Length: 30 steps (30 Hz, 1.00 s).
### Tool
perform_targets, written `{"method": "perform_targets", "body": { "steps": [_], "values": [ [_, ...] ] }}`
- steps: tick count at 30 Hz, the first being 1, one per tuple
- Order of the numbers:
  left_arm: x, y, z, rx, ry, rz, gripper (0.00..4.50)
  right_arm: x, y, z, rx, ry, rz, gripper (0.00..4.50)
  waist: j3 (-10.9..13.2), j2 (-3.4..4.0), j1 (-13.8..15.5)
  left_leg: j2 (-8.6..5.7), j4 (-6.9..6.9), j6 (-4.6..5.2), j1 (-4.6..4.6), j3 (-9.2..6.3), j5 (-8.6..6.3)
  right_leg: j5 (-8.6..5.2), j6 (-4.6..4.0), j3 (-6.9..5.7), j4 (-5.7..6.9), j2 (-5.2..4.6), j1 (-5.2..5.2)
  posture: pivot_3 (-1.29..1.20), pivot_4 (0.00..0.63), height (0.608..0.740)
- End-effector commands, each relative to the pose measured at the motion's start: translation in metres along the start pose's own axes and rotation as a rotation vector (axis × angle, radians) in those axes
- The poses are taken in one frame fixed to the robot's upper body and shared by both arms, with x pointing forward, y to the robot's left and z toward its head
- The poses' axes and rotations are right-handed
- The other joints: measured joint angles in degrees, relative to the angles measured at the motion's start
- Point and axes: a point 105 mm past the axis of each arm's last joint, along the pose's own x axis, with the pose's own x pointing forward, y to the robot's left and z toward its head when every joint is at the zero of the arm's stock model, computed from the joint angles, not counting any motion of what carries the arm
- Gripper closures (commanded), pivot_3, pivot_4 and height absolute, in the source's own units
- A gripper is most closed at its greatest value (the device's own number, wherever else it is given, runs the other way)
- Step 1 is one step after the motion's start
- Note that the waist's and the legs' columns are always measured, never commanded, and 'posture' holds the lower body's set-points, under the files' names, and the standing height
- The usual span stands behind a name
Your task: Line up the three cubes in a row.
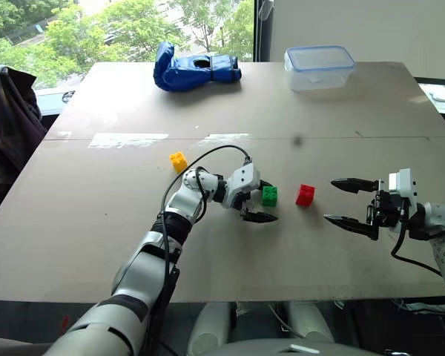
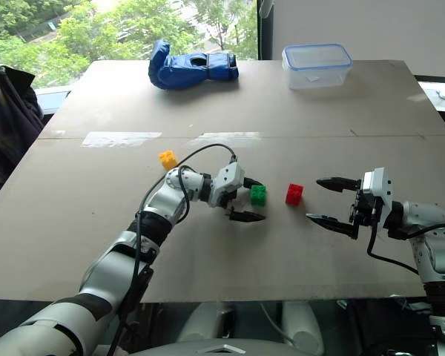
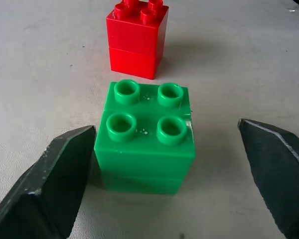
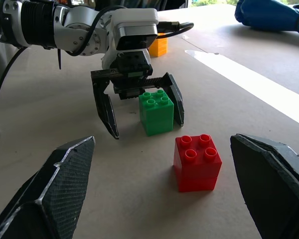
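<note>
1. Step in hand, by judgement: placing the green cube [image 1: 269, 196] beside the red cube [image 1: 305, 195] on the worktop [image 1: 96, 222]; green cube sitting upright, just to the robot's left of the red cube, a small gap showing between them.
2. Left claw [image 1: 259, 202]: standing open astride the green cube, gripping nothing; one finger [image 3: 55, 174] touching or nearly touching the cube's side, the other standing clear.
3. Right claw [image 1: 352, 202]: standing open and empty, pointing toward the red cube from its far side, near but apart.
4. Yellow cube [image 1: 178, 161]: lying well apart from the red cube, beyond the green cube and further back, not yet lying in the row.
5. Next move, by judgement: calling for backing the left claw off without nudging the green cube, then fetching the yellow cube.
6. Left wrist view: showing the studs and the finger clearance at close range.
7. Head views: showing the yellow cube's offset from the pair.
</note>
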Motion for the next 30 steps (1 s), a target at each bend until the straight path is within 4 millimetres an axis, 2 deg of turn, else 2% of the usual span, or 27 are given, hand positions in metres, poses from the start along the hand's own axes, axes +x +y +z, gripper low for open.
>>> {"method": "perform_targets", "body": {
  "steps": [1,5,11,13,15,17,20,24,26,30],
  "values": [
    [-0.004,0.001,0.006,0.02,0.001,-0.005,0.03,0.0,0.0,0.008,-0.041,-0.016,0.005,0.0,0.0,0.0,-0.05,0.0,0.0,0.0,0.0,0.01,0.0,0.0,0.0,0.01,0.0,0.0,0.0,0.0,0.15,0.74],
    [-0.013,0.007,0.015,0.037,-0.025,0.034,0.03,0.0,-0.001,0.008,-0.041,-0.017,0.005,0.0,0.0,0.0,-0.07,0.0,0.0,0.0,0.0,0.0,0.0,0.0,0.0,0.0,0.0,0.0,0.0,0.0,0.15,0.74],
    [-0.039,0.015,0.047,0.09,-0.119,0.124,0.03,0.002,-0.001,0.008,-0.038,-0.021,0.013,0.0,0.0,0.0,-0.07,0.02,0.01,-0.01,-0.02,-0.03,0.01,0.0,0.0,0.0,0.01,0.0,-0.01,0.0,0.15,0.74],
    [-0.054,0.014,0.065,0.102,-0.174,0.164,0.03,0.004,0.0,0.01,-0.041,-0.028,0.017,0.0,0.0,0.0,-0.13,0.03,0.01,-0.01,-0.01,-0.03,0.01,0.0,0.0,0.01,0.0,-0.01,-0.01,0.0,0.15,0.74],
    [-0.081,0.007,0.086,0.1,-0.24,0.217,0.03,0.006,-0.001,0.017,-0.036,-0.058,0.019,0.0,0.01,0.01,-0.38,0.13,0.01,-0.03,-0.02,-0.03,0.02,0.0,0.0,0.04,0.01,-0.01,-0.04,0.0,0.15,0.74],
    [-0.104,0.002,0.095,0.094,-0.263,0.286,0.03,0.009,-0.001,0.022,-0.031,-0.081,0.029,0.0,0.02,0.02,-0.77,0.3,0.01,-0.11,-0.03,-0.02,0.06,0.0,0.0,0.07,0.01,0.04,-0.07,0.0,0.15,0.74],
    [-0.139,0.004,0.096,0.06,-0.271,0.467,0.03,0.016,-0.001,0.027,-0.03,-0.105,0.042,0.0,0.01,0.03,-0.79,0.35,-0.02,-0.18,0.0,-0.03,0.1,0.0,-0.01,0.06,0.02,0.06,-0.06,0.0,0.15,0.74],
    [-0.19,0.011,0.088,-0.005,-0.297,0.842,0.03,0.026,-0.003,0.034,-0.027,-0.143,0.053,0.0,0.01,0.02,-0.89,0.34,-0.02,-0.18,0.06,0.01,0.1,0.0,0.0,0.11,0.01,0.02,-0.02,0.0,0.15,0.74],
    [-0.203,0.01,0.075,-0.022,-0.272,1.004,0.03,0.029,-0.004,0.034,-0.027,-0.15,0.059,0.0,0.01,0.02,-0.75,0.34,-0.02,-0.2,0.04,-0.01,0.1,0.0,0.0,0.09,-0.01,-0.01,-0.03,0.0,0.15,0.74],
    [-0.208,-0.004,0.049,-0.049,-0.202,1.194,0.03,0.033,-0.002,0.036,-0.025,-0.154,0.082,0.0,0.01,0.02,0.05,0.32,-0.09,-0.22,0.01,0.01,0.11,0.01,0.0,0.13,-0.1,-0.13,-0.04,0.0,0.15,0.74]
  ]
}}
